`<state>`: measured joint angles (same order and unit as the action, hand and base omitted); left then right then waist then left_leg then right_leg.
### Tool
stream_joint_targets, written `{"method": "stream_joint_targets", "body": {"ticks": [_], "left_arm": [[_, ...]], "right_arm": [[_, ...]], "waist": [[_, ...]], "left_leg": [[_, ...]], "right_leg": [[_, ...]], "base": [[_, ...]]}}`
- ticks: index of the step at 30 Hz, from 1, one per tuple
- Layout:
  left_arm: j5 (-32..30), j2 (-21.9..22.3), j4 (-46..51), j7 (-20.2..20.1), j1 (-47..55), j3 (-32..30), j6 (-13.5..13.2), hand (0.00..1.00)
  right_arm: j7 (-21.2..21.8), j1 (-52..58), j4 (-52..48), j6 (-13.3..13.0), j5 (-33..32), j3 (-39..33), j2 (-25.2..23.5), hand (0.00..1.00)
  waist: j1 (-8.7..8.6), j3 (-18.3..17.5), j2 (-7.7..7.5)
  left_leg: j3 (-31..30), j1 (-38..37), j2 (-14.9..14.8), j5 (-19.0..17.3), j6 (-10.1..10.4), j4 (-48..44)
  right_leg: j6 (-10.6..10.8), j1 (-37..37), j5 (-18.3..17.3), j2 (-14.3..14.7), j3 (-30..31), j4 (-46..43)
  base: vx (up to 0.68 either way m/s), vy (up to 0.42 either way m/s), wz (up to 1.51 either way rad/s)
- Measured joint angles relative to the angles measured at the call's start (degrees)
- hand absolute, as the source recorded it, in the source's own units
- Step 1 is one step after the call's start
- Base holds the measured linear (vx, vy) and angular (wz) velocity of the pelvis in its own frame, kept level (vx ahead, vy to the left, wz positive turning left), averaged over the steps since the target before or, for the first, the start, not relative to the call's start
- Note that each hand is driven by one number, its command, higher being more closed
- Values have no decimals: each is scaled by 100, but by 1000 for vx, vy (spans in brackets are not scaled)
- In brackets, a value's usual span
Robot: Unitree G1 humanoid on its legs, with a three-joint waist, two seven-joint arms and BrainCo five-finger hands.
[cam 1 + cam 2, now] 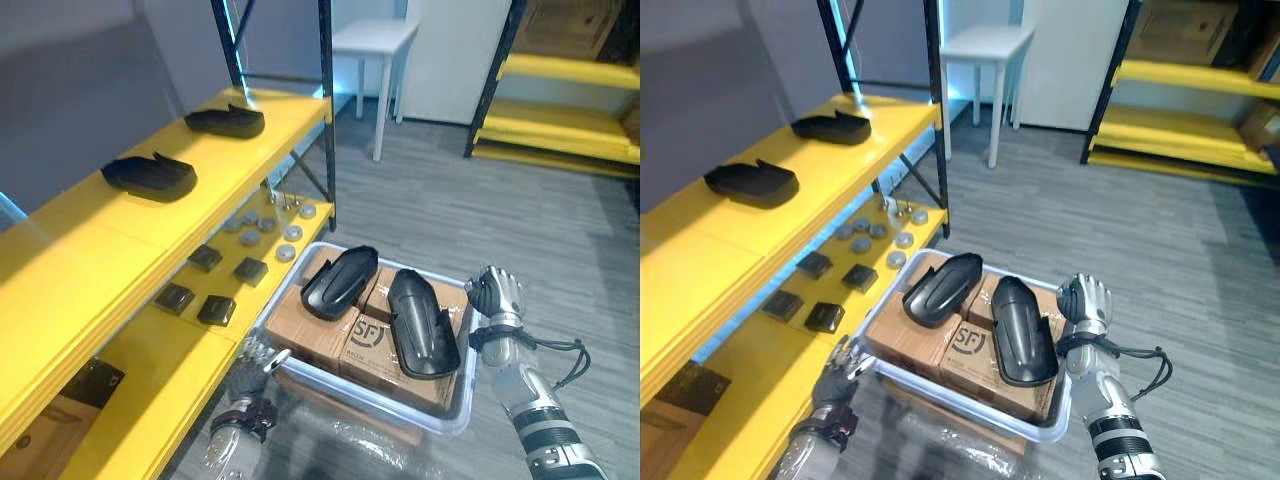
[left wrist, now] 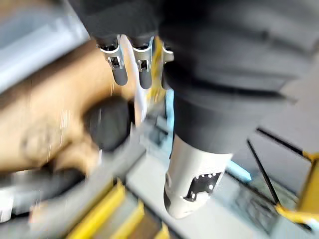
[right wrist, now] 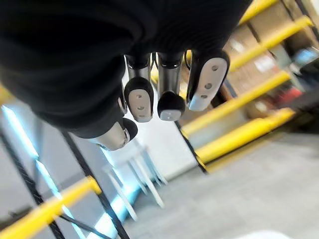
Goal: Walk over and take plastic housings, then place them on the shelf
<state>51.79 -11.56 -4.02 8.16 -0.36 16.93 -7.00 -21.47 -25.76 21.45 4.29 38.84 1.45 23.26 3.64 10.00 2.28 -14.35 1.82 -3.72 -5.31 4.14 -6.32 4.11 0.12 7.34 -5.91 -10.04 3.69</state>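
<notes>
Nearest, the left hand (image 1: 252,365) hovers just beside the bin's (image 1: 340,385) near left corner, fingers loosely straight and empty. The right hand (image 1: 497,295) hangs just off the bin's right side, curled into a fist around nothing.

The bin holds cardboard boxes (image 1: 310,330), and two plastic housings (image 1: 340,280) (image 1: 420,322) lie loose on top of them. Being curved and glossy, either could slip from a shallow grasp or slide off the boxes if nudged. The left arm could also clip the rim.

Left of the bin, the yellow shelf (image 1: 90,250) carries small black parts (image 1: 215,310) and grey discs (image 1: 268,225) below and two shelved housings (image 1: 150,175) (image 1: 226,120) above.
</notes>
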Motion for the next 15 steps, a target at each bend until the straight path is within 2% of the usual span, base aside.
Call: {"method": "stream_joint_targets", "body": {"ticks": [1,5,9,10,12,15], "left_arm": [[84,-8,-128,-28,-144,179,59,0],[82,-13,-224,-5,-269,548,144,0],[-234,-26,-316,64,-116,936,157,0],[-328,-22,-316,73,-65,961,159,0],[-635,-8,-316,151,75,979,167,0],[-1121,0,-317,240,164,948,213,0]], "right_arm": [[-11,-5,-57,1,-2,12,-118,0],[-29,-149,195,5,-36,195,-448,0],[-25,-928,2033,110,-722,78,-689,0],[-28,-1069,2261,131,-828,37,-690,0],[-73,-1739,2960,150,-1312,-256,-584,0],[-147,-2404,3380,155,-1716,-383,-130,0]], "waist": [[-8,-132,-36],[-20,-299,-136],[45,-294,-142],[53,-245,-136],[47,161,-95],[66,680,77]], "left_leg": [[3,-8,-12,0,0,56],[58,-99,-36,33,15,177],[102,21,-25,86,27,192],[93,67,-24,106,38,190],[-30,421,-10,218,94,123],[-329,889,23,402,177,71]], "right_leg": [[-1,3,0,2,0,3],[-26,8,24,8,35,6],[-55,-83,134,-3,68,94],[-42,-129,145,-6,54,90],[-65,-442,185,-18,-63,-36],[-102,-805,236,-38,-340,-131]], "base": [[-43,-9,2],[-40,-13,-7],[-59,-12,-4],[-70,-22,11],[-121,-39,28],[-148,-55,48]]}}
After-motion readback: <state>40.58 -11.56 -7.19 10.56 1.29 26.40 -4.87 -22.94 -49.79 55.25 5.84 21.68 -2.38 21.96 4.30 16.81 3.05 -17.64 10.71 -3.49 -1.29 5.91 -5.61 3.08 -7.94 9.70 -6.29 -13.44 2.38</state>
